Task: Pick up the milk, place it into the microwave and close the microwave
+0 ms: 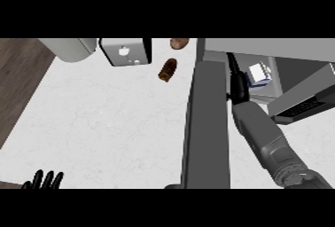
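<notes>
The microwave (274,46) stands at the right of the white counter (104,124) with its door (209,128) swung wide open, a long dark grey slab running down the middle of the view. The milk (259,73) — a small white carton with blue on it — sits upright inside the microwave's cavity, just past the door's hinge side.

The right hand (237,86) is in there too, its grey forearm stretching up from the lower right corner and the black hand squeezed between the door and the carton. It is right up against the milk, but from here I cannot tell whether it grasps the carton or has let go.

The left hand (43,180) rests at the lower left edge, relaxed, fingers straight and pointing up, holding nothing.

At the back of the counter there is a toaster (124,51), and beside it two brown pieces of food — one (168,69) near the door, another (178,43) further back.
</notes>
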